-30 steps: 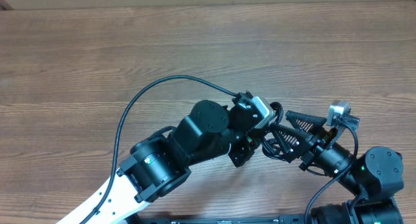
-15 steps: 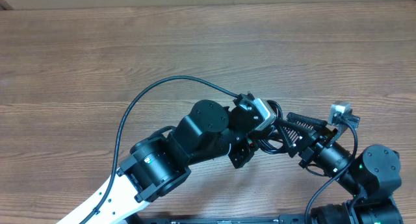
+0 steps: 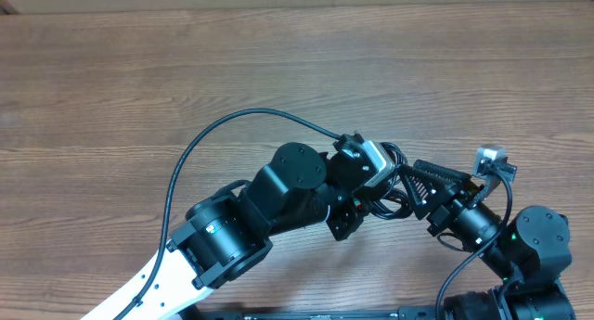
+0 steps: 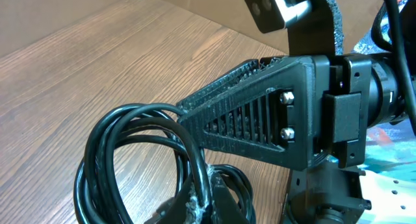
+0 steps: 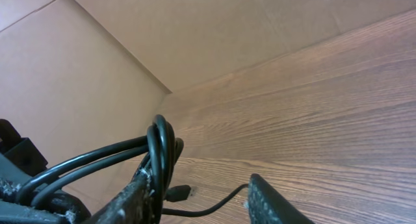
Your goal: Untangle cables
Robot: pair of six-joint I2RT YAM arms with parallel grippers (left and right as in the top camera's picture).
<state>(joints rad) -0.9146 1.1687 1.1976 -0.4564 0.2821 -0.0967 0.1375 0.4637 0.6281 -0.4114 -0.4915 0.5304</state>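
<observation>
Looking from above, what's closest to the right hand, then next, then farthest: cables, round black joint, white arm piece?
1. cables, between the fingers of the right hand.
2. round black joint, mid-picture on the other arm.
3. white arm piece, bottom corner, farthest.

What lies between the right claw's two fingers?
Right wrist view: the cables against one finger, a plug end, otherwise bare table.

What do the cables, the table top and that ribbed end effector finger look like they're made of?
Cables: black rubber or plastic sheath, smooth and slightly glossy, with highlights along the curves.
Table: brown wood or wood-look laminate, matte, with long grain lines.
Finger: matte black plastic, probably printed, judging by its fine layered ridges and open slats.
</observation>
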